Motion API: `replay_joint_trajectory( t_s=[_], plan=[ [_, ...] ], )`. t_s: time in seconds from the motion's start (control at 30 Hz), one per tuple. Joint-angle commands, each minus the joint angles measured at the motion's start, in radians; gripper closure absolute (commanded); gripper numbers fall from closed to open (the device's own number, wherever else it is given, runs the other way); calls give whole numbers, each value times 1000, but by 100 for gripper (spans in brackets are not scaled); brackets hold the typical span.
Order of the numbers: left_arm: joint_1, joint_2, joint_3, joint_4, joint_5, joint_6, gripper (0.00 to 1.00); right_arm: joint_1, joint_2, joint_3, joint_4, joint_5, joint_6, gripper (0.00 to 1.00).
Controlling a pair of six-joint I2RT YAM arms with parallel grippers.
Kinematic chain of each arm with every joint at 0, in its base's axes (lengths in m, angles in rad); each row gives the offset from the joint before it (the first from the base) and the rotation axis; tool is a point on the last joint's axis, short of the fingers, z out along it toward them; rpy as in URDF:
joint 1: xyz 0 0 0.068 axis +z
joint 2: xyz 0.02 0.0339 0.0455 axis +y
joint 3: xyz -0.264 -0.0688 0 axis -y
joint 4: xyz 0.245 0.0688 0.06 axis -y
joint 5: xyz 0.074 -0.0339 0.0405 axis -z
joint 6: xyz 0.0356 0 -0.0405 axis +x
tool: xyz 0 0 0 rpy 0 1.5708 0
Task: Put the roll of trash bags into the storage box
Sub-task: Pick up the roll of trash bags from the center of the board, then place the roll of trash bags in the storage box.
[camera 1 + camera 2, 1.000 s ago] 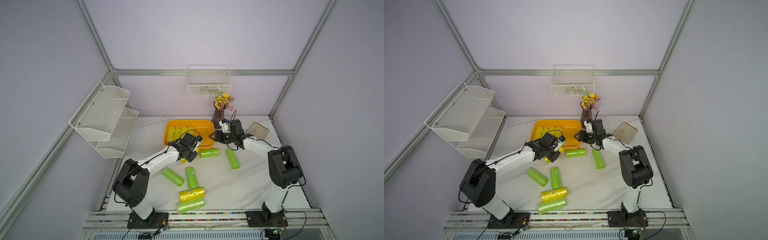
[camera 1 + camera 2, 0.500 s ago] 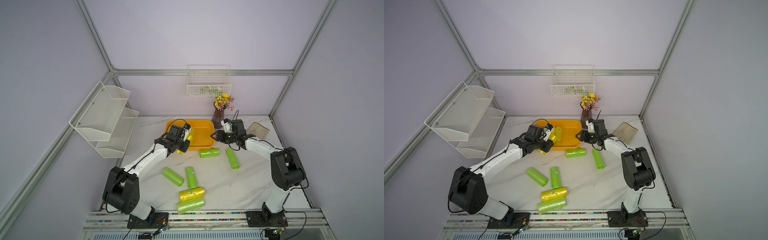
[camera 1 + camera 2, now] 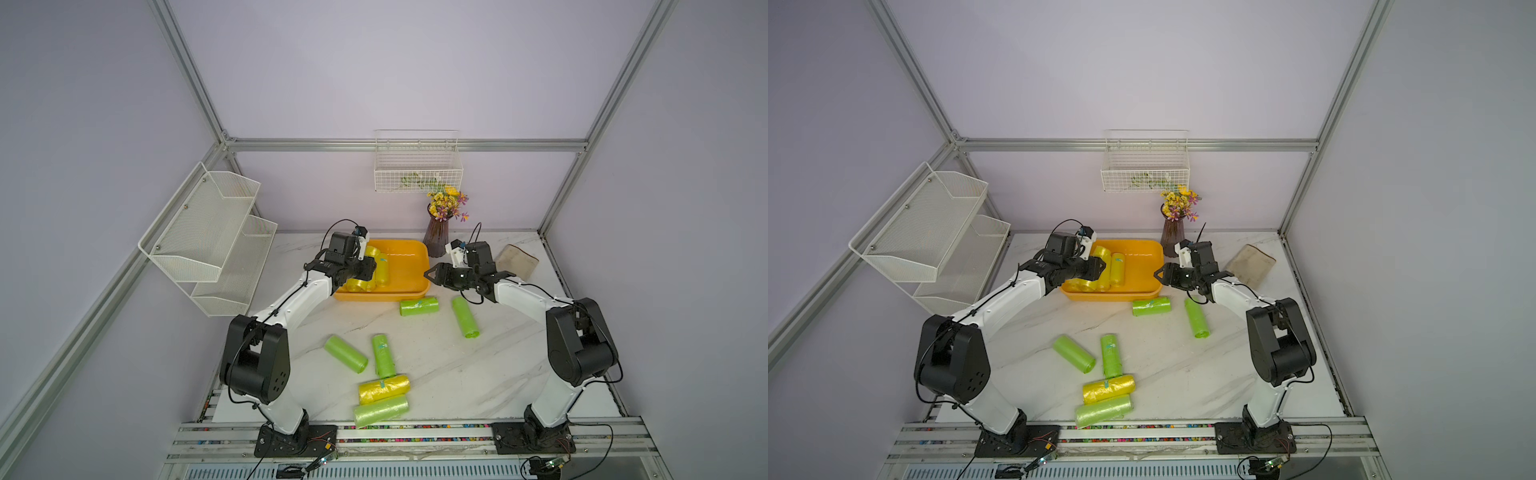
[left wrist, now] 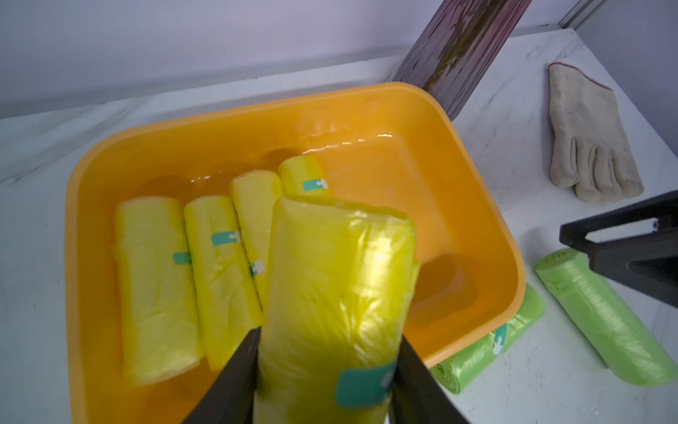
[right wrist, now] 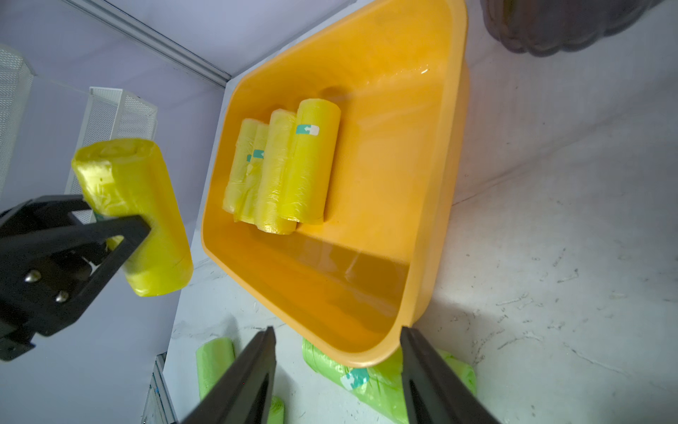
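The orange-yellow storage box [image 3: 409, 266] stands at the back middle of the table, with several yellow rolls [image 4: 154, 279] lying side by side in its left half. My left gripper [image 4: 329, 334] is shut on another yellow roll of trash bags [image 4: 337, 293], held above the box's left part, as the right wrist view shows [image 5: 135, 205]. In both top views the left gripper [image 3: 371, 270] [image 3: 1098, 268] hangs over the box. My right gripper [image 5: 337, 330] is open beside the box's near right corner [image 3: 430, 274], with nothing held.
Green rolls [image 3: 419, 306] [image 3: 465, 316] lie just in front of the box. More rolls, green [image 3: 345, 354] [image 3: 383, 355] and yellow [image 3: 384, 388], lie near the front edge. A vase [image 3: 436, 237] and a glove [image 3: 516, 262] are right of the box. A mesh rack [image 3: 212, 237] hangs at the left.
My left gripper has carried the yellow roll from the box's front edge back and left to over the box. The right arm has barely moved.
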Motion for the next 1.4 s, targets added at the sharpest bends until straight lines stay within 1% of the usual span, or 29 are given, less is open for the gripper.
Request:
replay_joint_trajectory(
  t_s=[0.0,0.17,0.27,0.57,0.73,0.97,1.13,1.37],
  plan=[
    [7,58,107,69,67,-81,52,-13,-51,-17,4,15,-3,41],
    [7,179,193,90,108,-187,52,-24,-91,-43,-16,28,-6,41],
    [4,240,244,87,139,-225,52,-26,-116,-56,-29,38,-14,41],
    [-21,386,370,59,159,-287,50,-26,-193,-110,-89,55,-48,41],
    [-35,438,421,51,171,-326,50,-26,-221,-137,-113,61,-61,41],
    [-61,490,478,13,148,-336,49,-26,-255,-154,-126,58,-66,40],
    [-83,543,533,-38,101,-351,49,-26,-262,-162,-124,56,-64,41],
    [-95,563,545,-51,59,-350,48,-26,-274,-174,-123,57,-64,41]
  ],
)
